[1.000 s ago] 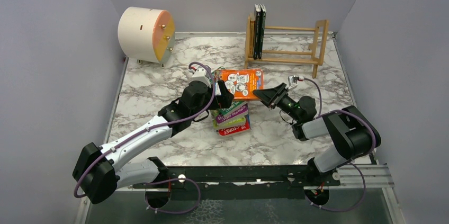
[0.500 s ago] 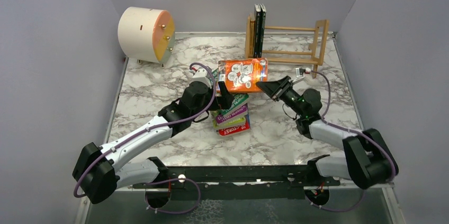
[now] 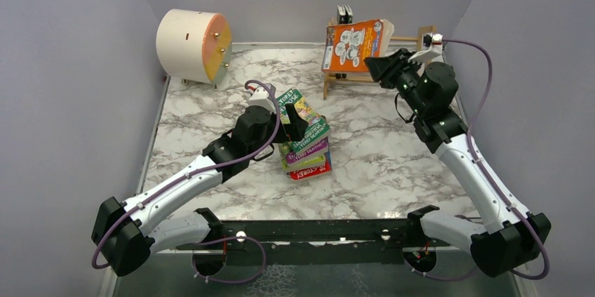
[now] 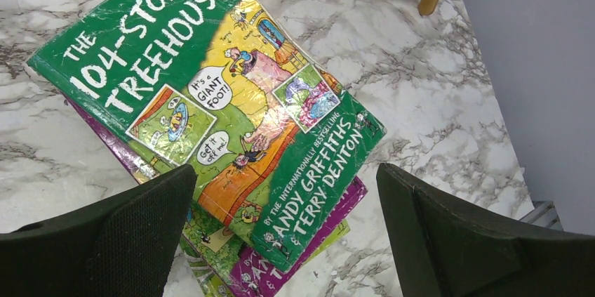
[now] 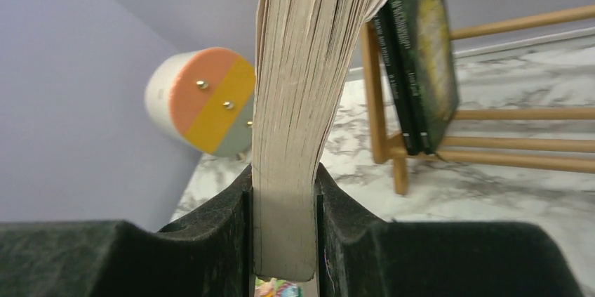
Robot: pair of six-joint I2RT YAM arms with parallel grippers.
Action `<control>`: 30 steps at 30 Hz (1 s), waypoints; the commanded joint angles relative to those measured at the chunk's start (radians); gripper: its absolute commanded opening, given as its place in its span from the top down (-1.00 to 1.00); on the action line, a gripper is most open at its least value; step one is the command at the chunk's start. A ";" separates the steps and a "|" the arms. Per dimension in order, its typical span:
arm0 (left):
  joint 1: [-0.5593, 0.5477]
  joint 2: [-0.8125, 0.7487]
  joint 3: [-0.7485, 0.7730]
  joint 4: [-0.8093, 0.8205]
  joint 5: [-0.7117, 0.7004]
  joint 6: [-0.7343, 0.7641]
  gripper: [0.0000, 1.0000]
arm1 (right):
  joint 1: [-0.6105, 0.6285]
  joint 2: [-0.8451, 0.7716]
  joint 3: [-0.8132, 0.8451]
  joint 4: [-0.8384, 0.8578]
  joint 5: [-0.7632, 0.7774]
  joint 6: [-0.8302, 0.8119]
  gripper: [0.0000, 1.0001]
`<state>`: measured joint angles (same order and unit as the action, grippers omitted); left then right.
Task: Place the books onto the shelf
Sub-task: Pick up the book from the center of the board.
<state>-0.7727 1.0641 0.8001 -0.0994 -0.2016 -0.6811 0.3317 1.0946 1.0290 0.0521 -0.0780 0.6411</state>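
While the orange book [image 3: 353,44] is in the air: we keep it upright and turn it parallel to the two dark books [image 5: 414,65] standing at the left end of the shelf [image 5: 526,112].
Right gripper [image 5: 283,185]: clamped on one edge of the orange book, a pad on each cover; the pages fan loose beyond the pads.
Book vs shelf: raised in front of the shelf's left end, tilted in the overhead view, apart from the rails as far as we can tell.
Slot: we'd aim for the gap just right of the dark books.
Lowering: we go in slow, bottom edge onto the low rails first, then lean it on the dark books before we let go.
Risk: loose pages could catch the top rail; the dark books could tip if nudged.
Left gripper [image 4: 286,177]: wide open, holding nothing, hovering over the green book [image 4: 203,93] on top of the stack [image 3: 306,160], well in front of the shelf.
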 commanded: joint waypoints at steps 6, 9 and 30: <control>-0.004 -0.009 0.015 0.002 -0.005 0.008 -0.97 | -0.007 0.055 0.344 -0.305 0.312 -0.277 0.99; -0.004 -0.011 0.010 0.005 -0.005 0.005 -0.97 | -0.006 0.106 0.453 -0.381 0.338 -0.321 0.99; 0.111 0.154 0.191 0.297 0.262 0.085 -0.98 | -0.006 -0.020 0.294 -0.370 -0.057 -0.378 0.99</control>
<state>-0.7116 1.1622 0.9318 0.0628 -0.0795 -0.6186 0.3260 1.1225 1.3411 -0.4038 0.0067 0.2771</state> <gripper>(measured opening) 0.990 0.260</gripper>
